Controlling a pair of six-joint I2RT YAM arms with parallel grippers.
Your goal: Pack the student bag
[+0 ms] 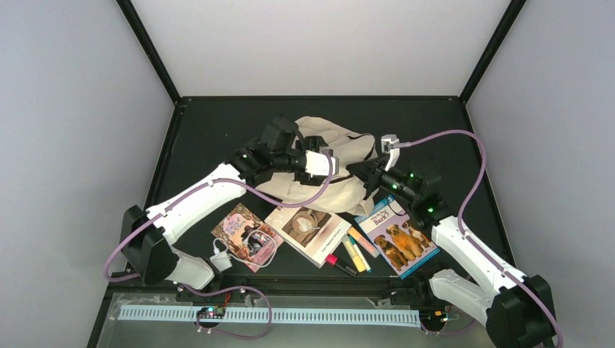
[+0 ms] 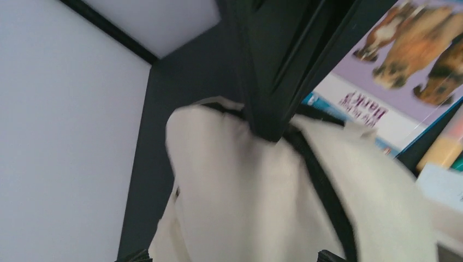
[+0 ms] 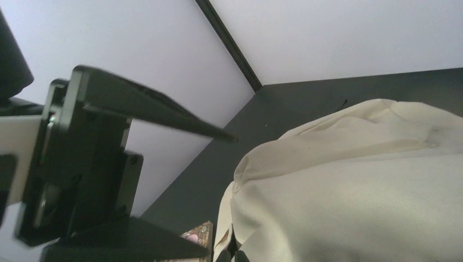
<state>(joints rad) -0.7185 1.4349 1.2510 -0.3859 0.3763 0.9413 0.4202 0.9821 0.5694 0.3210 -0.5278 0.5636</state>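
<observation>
Right hand was released, jaws wide, poised beside the soft cream-beige fabric student bag (image 1: 341,145), gripping nothing. Left hand was clenched, apparently pinching the bag's top edge by the black strap (image 2: 322,180). Bag sat slumped mid-back on the black desk (image 1: 217,130). Lying loose just in front of it: purple dog-cover paperback (image 1: 397,238), white-and-brown paperback (image 1: 310,226), pink illustrated book (image 1: 243,233), coloured markers (image 1: 353,254). Risks: that thin pinch slips and the bag flops shut. The hands sat close, so a reach could clash. A hard tug could drag the bag over the books.
</observation>
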